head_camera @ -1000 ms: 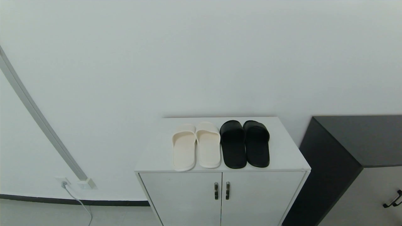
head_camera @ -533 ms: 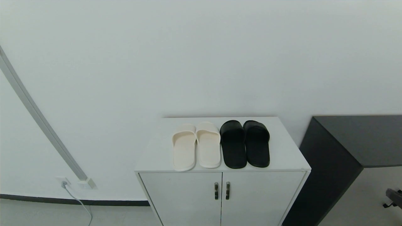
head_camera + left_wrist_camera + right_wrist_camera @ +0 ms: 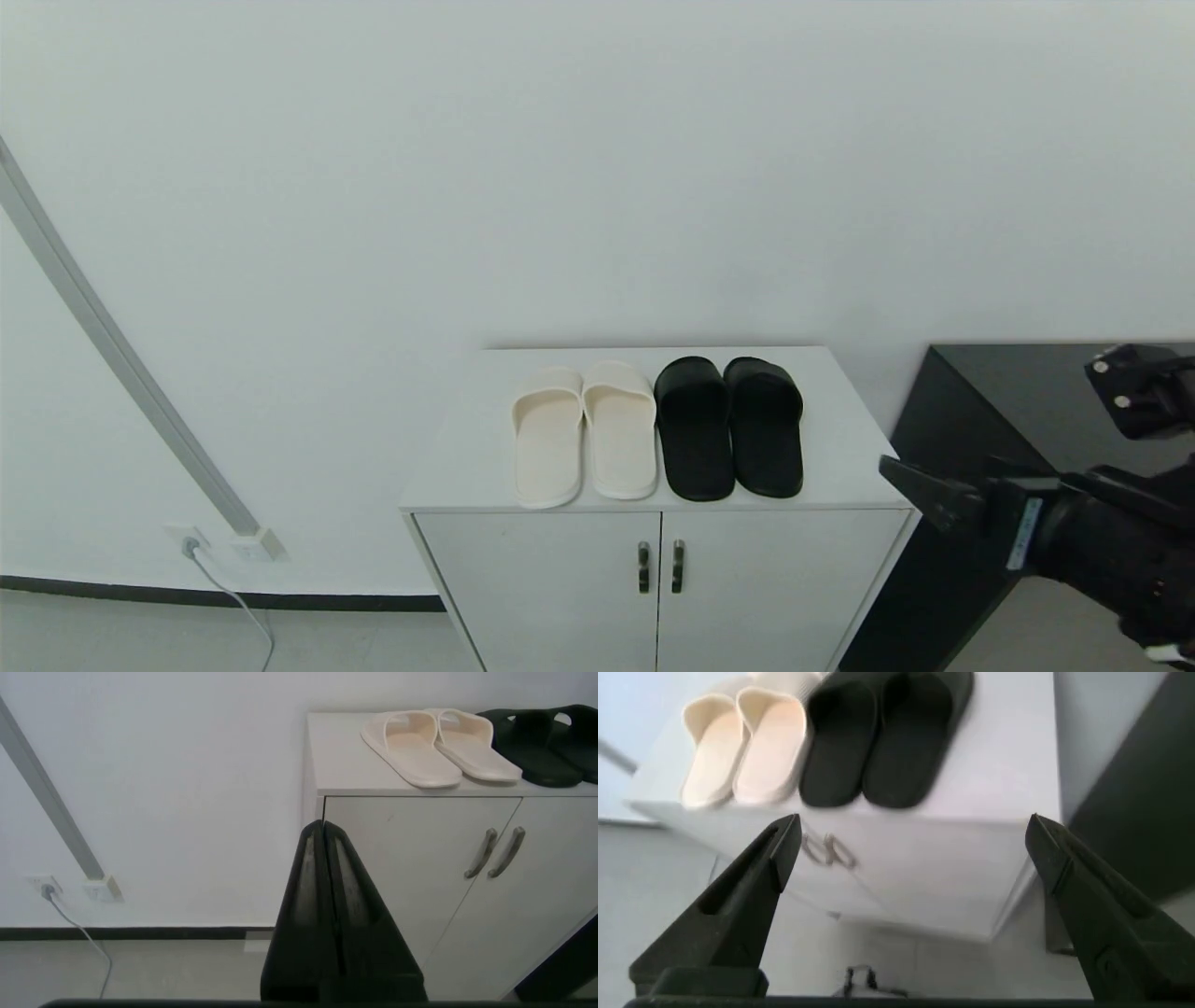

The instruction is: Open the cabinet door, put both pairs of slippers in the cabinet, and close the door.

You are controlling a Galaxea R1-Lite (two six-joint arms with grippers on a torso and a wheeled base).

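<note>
- Cabinet first, taken as a whole: you are at the very start. Judging by how things lie, none of the three steps is done.
- Your left gripper has its fingers pressed together on nothing. It points toward the cabinet's left front edge and stays apart from it.
- The left door is flat shut, and its handle is untouched.
- The white slippers lie side by side on the cabinet top, toes to the wall and heels at the front edge. They touch the black pair.
- The right door is also shut. Its handle sits just beside the other one at the centre seam.
- The black slippers lie on the top as well, right of the white pair and short of the right edge.
- Your right gripper is spread wide and carries nothing. It hangs off the cabinet's right front corner at about the height of the top, apart from the slippers and handles.
- You still have to open a door, carry both pairs inside, and close up.
</note>
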